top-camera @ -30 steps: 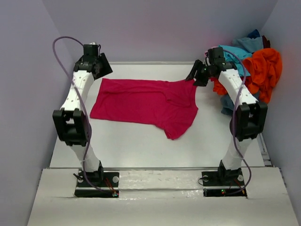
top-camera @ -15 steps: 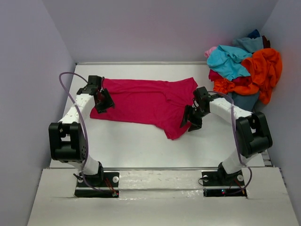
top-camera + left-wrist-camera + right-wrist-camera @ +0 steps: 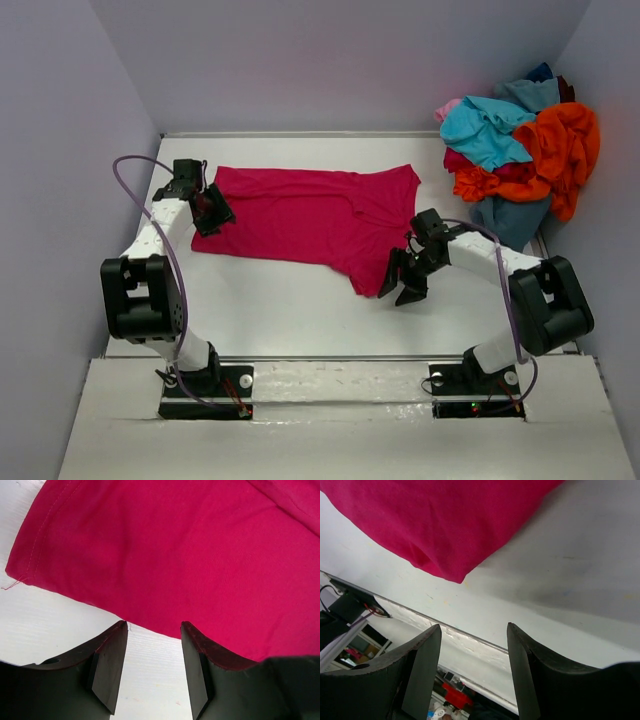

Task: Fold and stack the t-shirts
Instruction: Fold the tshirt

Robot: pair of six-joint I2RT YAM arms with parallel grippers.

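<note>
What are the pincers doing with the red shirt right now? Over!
Red shirt spread flat, far side folded over. Left pincer open, at its left edge. Right pincer open, empty, beside its near corner. Nothing blocking; other shirts piled far right.

The right gripper is drawing back from the far right corner of the shirt, beside the pile, and is now sliding off the cloth to bare tabletop by the shirt's near tip. The left gripper is drawing back from the far left corner to the shirt's left hem. The pile is coming into full view.
</note>
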